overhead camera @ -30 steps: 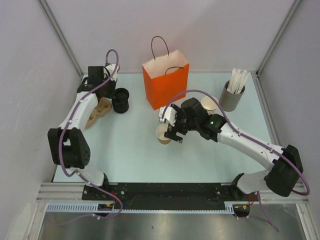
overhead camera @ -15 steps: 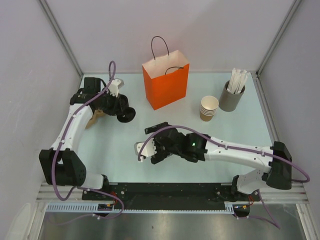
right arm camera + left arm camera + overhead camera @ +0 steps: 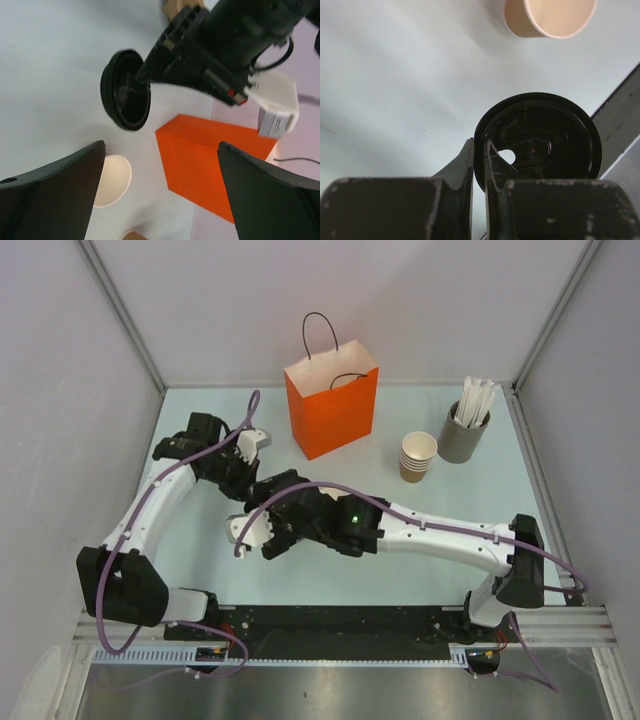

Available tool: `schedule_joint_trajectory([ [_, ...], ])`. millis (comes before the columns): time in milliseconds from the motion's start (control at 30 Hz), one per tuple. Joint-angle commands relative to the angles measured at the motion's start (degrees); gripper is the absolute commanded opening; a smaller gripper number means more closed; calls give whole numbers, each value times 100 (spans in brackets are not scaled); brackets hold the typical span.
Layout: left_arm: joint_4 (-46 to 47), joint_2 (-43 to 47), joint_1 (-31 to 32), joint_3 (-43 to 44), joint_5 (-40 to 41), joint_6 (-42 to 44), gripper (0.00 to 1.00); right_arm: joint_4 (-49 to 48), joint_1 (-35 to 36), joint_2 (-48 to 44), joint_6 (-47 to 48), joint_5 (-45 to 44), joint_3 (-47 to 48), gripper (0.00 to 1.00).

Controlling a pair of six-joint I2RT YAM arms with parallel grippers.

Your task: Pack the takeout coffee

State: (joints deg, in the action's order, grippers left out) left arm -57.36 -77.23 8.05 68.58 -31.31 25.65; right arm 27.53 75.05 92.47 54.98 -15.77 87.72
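Left wrist: black lid (image 3: 537, 137), rim pinched in left jaws, newly carried from far-left of desk (image 3: 395, 75) to near paper cup (image 3: 550, 17) (upright, uncapped, mid-desk); right jaws spread, empty. Handover to right jaws likely next.

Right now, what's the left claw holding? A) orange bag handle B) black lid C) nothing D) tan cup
B: in the left wrist view the left claw is pinched on the rim of the black lid, while the tan cup sits apart, ungripped.

Right arm (image 3: 440, 536) across the table (image 3: 480, 495); bare gap between orange bag (image 3: 332, 412) and cup stack (image 3: 418, 456).
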Motion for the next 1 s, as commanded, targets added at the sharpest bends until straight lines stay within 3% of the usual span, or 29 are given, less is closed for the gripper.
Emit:
schedule_joint_trajectory([
  [0, -205, 208, 152, 24, -367, 292, 10, 568, 115, 245, -207, 583, 763, 100],
  [300, -407, 156, 179, 218, -946, 502, 10, 1079, 397, 211, -31, 882, 553, 100],
  [500, -723, 200, 205, 235, -1237, 810, 10, 587, 327, 184, 74, 575, 140, 99],
  [967, -1312, 340, 232, 191, -1878, 1372, 9, 323, -104, 210, -14, 1023, 148, 92],
])
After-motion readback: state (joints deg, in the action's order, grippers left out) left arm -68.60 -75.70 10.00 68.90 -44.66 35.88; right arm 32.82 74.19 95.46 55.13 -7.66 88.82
